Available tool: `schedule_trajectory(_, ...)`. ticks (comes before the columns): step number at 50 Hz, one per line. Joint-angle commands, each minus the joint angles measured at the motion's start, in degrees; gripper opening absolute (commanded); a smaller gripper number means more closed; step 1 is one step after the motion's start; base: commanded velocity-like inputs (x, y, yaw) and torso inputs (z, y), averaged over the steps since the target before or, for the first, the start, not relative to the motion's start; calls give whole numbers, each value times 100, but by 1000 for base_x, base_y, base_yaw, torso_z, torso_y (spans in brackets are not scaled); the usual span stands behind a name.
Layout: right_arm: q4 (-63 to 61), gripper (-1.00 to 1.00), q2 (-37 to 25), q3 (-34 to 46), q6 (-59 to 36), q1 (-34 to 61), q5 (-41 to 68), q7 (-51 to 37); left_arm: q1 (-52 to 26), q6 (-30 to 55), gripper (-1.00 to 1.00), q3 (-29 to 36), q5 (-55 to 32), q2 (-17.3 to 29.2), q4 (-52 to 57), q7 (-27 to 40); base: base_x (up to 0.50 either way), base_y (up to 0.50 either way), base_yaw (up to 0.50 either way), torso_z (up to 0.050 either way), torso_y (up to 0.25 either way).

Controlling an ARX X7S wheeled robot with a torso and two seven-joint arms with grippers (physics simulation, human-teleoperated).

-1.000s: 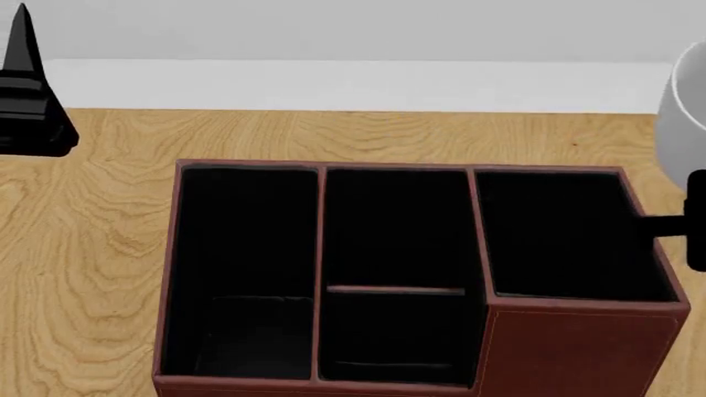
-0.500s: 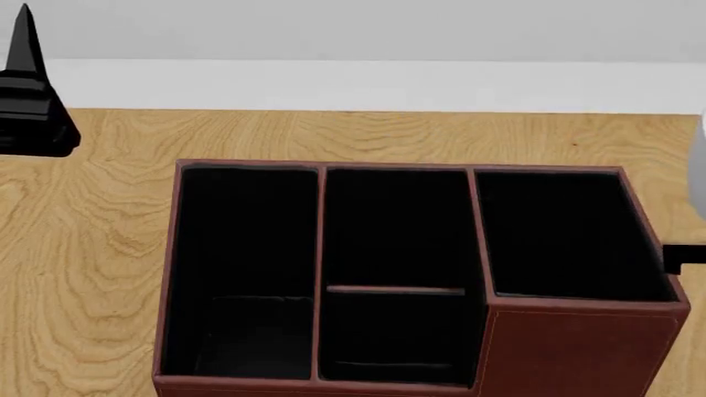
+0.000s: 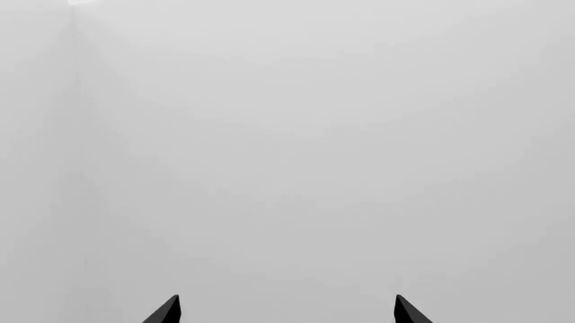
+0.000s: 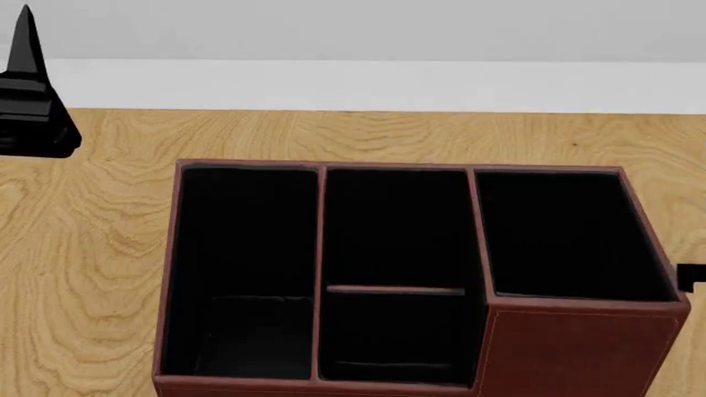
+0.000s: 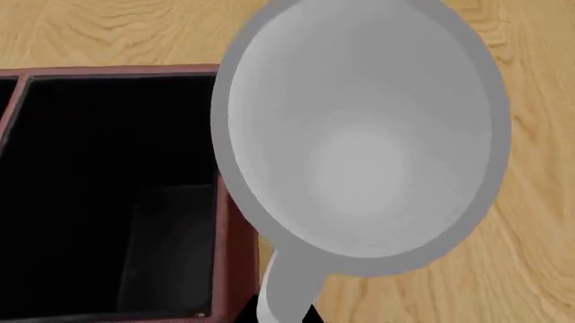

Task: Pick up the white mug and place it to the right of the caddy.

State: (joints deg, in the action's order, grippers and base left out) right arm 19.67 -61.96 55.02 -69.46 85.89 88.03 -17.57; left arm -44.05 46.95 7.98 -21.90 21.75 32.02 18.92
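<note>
Carrying the white mug (image 5: 359, 134) on the right gripper, the jaws' dark tips showing on both sides of the handle stub low in the right wrist view. Seen mouth-up from above, with the mug filling the view, its rim overlapping the reddish-brown wall of the caddy (image 5: 235, 269) and bare wooden tabletop (image 5: 539, 256) on the far side. In the head view, no mug visible; merely a small black piece of the arm at 3 o'clock beside the caddy (image 4: 574, 347). Best done by clearing the caddy wall fully toward 3 o'clock before descending, keeping the mug upright, lowering slowly until the base sits flat on the wood, just beside but not touching the leather wall, then releasing. Risk judged: rim or base catching the wall edge if lowered too soon. Left gripper (image 3: 287, 311) idle, jaws apart and empty, facing blank grey; parked at 9 o'clock in the head view (image 4: 28, 99).
</note>
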Motion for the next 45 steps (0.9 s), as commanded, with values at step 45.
schedule_trajectory(45, 715, -100, 30, 229, 605, -705, -525, 427, -61, 70, 100, 48, -90, 50, 81, 99, 0, 0, 0, 0, 0)
